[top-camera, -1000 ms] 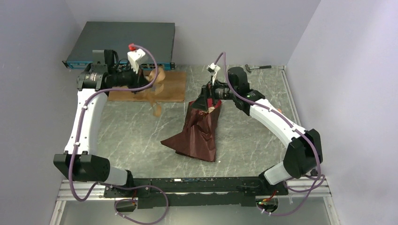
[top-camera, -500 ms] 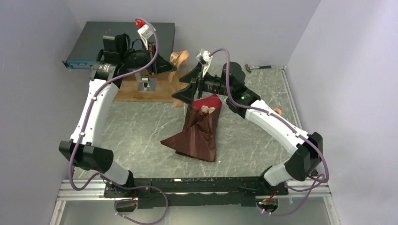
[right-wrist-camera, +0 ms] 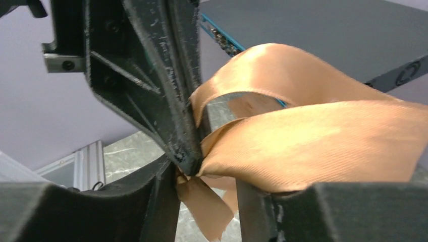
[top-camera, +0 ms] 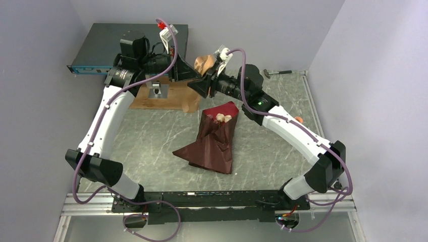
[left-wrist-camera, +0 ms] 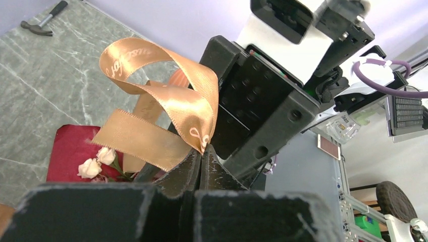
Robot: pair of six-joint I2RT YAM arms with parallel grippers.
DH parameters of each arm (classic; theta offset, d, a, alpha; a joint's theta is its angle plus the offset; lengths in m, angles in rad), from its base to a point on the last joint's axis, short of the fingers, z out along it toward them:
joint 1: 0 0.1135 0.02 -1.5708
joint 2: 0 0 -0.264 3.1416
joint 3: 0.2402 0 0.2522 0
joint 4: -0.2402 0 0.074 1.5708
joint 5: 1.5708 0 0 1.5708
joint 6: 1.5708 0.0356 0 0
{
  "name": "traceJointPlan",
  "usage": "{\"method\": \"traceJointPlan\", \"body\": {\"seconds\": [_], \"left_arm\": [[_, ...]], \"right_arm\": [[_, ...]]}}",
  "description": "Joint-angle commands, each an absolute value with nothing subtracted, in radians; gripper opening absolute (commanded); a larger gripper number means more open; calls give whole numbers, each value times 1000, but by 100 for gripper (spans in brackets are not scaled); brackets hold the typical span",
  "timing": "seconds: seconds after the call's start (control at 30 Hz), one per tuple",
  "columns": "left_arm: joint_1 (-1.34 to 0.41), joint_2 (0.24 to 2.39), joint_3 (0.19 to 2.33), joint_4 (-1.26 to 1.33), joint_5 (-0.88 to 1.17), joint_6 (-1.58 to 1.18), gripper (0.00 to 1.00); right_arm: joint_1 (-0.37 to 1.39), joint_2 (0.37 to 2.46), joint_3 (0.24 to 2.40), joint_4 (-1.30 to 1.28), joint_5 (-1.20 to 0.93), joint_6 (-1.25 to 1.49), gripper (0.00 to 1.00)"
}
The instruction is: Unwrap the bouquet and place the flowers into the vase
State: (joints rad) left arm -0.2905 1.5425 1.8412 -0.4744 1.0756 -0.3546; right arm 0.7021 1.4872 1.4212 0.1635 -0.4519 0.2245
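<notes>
The left claw (left-wrist-camera: 202, 154) is pressed together on a satin ribbon (left-wrist-camera: 161, 106). The ribbon is tan-gold and shiny, with a faint printed script, and it curls in wide loops above the fingertips. In the top view this is at the upper middle of the frame, in the air over the far part of the tabletop (top-camera: 141, 136). The right claw (right-wrist-camera: 207, 201) meets the left one tip to tip. Its rough black fingers stand apart on both sides of the ribbon, and a loose ribbon end hangs in the gap. The bouquet (top-camera: 214, 143) lies in the centre of the grey marbled tabletop. It is a cone of crinkled dark red paper whose mouth points to the top of the frame, where small cream roses (top-camera: 222, 118) show. A flat wooden board (top-camera: 171, 96) lies to its upper left.
</notes>
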Motion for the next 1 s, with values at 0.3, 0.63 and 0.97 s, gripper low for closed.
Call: {"method": "traceJointPlan", "body": {"seconds": [0.3, 0.63, 0.97], "left_arm": [[-305, 1560, 1888, -531, 1059, -284, 32], [-304, 1579, 1936, -683, 998, -50, 86], [-424, 1506, 1725, -923, 858, 460, 90]], "right_arm": [[671, 1360, 1397, 127, -319, 113, 0], [327, 1268, 1411, -132, -500, 32, 0], [-78, 1464, 1637, -566, -619, -240, 0]]}}
